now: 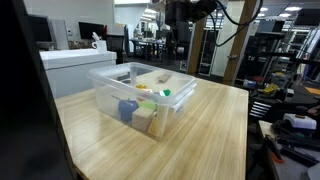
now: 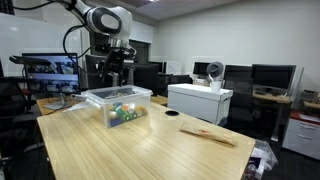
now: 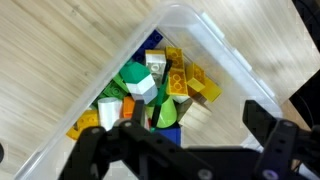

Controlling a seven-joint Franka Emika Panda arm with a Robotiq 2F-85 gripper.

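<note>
Above the clear bin [image 2: 104, 95] at the far left of the table [image 2: 150, 150], the claw [image 3: 196, 132] hangs spread wide and empty; the coloured blocks [image 3: 150, 90] lie heaped inside the bin; a careless descent could strike its wall, or jam between packed blocks and shove it.

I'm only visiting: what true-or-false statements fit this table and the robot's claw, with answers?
1. The clear plastic bin stands on a wooden table. True.
2. The bin is empty. False: it holds coloured blocks.
3. The gripper is clamped on a block. False: in the wrist view its jaws stand wide apart above the bin, with nothing between them.
4. The bin has no lid on. True.
</note>
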